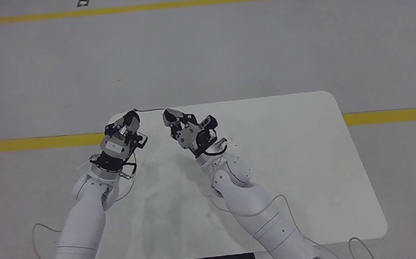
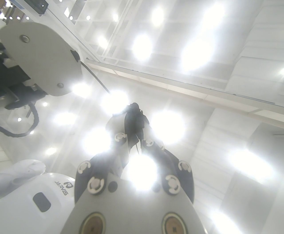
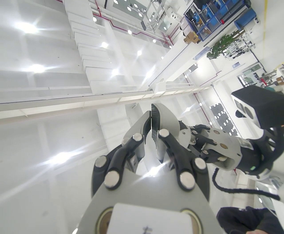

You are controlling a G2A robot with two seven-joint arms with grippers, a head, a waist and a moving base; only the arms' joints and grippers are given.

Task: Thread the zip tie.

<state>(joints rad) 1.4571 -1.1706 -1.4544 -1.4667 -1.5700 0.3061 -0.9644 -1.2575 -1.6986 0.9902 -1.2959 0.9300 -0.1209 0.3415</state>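
Both arms are held up over the white table (image 1: 305, 166), fingertips close together near its far edge. A thin black zip tie (image 1: 148, 110) spans the short gap between them. My left gripper (image 1: 130, 118) is shut on one end; in the left wrist view its fingers (image 2: 134, 110) pinch a dark bit, and the tie's strand (image 2: 95, 77) runs off toward the other arm's gripper (image 2: 40, 57). My right gripper (image 1: 169, 116) is shut on the other end, its pads pressed together (image 3: 152, 110) in the right wrist view, with the left arm's gripper (image 3: 221, 146) just beside it.
The table's top spreads bare to the right and toward the front (image 1: 286, 211). Grey floor with a yellow line (image 1: 395, 115) lies beyond the table's edges. Both wrist views look up at a bright ceiling.
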